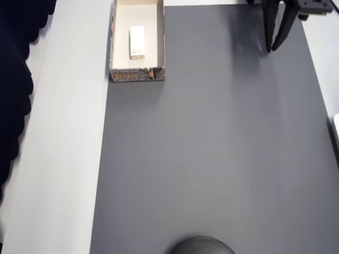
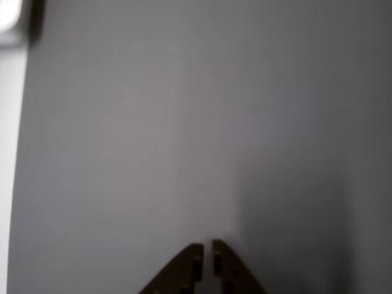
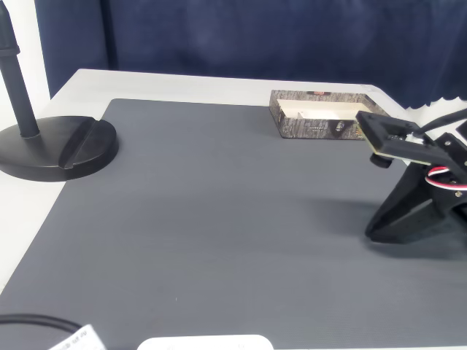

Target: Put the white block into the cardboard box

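The white block (image 1: 137, 42) lies flat inside the cardboard box (image 1: 137, 75), lengthwise along the cream floor, at the top left of the overhead view. In the fixed view the cardboard box (image 3: 314, 125) stands at the mat's far edge, and its wall hides only part of the block. My gripper (image 1: 270, 50) is far to the right of the box in the overhead view, shut, with nothing between its dark fingers. In the wrist view the gripper (image 2: 207, 248) hangs over bare grey mat, its tips almost touching. In the fixed view the gripper (image 3: 372, 232) points down at the mat, near the right edge.
A dark grey mat (image 1: 212, 159) covers most of the white table (image 1: 58, 159). A black round stand base (image 3: 58, 148) with a pole sits at the left in the fixed view and shows as a stand base (image 1: 202, 246) at the bottom of the overhead view. A dark blue curtain (image 3: 255, 36) hangs behind.
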